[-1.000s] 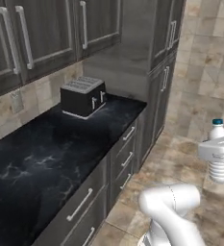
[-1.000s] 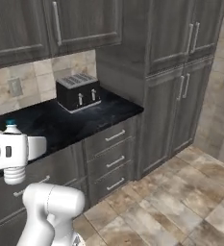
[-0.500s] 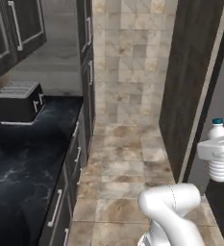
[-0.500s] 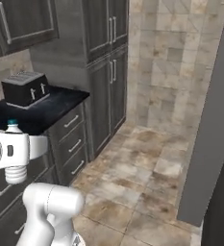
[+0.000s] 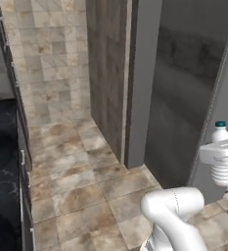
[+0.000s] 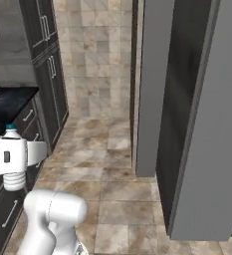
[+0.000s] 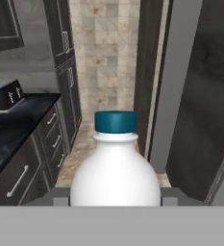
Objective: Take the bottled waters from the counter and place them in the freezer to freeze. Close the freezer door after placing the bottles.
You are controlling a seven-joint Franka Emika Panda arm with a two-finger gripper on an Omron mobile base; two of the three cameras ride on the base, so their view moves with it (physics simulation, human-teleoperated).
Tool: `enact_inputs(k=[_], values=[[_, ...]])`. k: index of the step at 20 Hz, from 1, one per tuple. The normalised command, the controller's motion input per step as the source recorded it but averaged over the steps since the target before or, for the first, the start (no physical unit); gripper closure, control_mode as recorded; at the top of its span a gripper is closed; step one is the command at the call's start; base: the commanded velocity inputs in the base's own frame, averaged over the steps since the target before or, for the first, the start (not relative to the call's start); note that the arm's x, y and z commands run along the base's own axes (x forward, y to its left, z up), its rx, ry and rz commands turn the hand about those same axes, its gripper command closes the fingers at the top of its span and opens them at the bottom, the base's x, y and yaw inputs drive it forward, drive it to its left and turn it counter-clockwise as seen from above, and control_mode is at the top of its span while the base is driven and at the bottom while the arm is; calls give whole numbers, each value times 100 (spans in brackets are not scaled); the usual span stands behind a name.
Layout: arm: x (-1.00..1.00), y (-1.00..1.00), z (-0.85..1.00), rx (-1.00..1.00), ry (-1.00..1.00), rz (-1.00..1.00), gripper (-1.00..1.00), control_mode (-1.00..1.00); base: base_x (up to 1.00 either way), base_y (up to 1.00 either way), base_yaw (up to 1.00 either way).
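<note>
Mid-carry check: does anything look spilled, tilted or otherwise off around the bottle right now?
Nothing stands out. The water bottle sits upright in the gripper, teal cap on, and the tiled floor shows no spill.

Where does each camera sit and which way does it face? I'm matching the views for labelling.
Left base view: behind the arm, on its left, facing the fridge; the claw holds a bottle.
Right base view: behind on its right, looking down the tiled floor; arm lower left.
Hand view: on the hand, over the bottle's cap toward the counter.
All share the bottle.
</note>
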Motion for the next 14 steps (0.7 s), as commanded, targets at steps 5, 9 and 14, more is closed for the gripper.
enact_inputs(k=[5,9,14], values=[[0,0,0,0,0,0,100,100,-18,-16,-8],[0,0,0,0,0,0,100,100,-4,-61,7],[0,0,0,0,0,0,100,100,30,-87,8]])
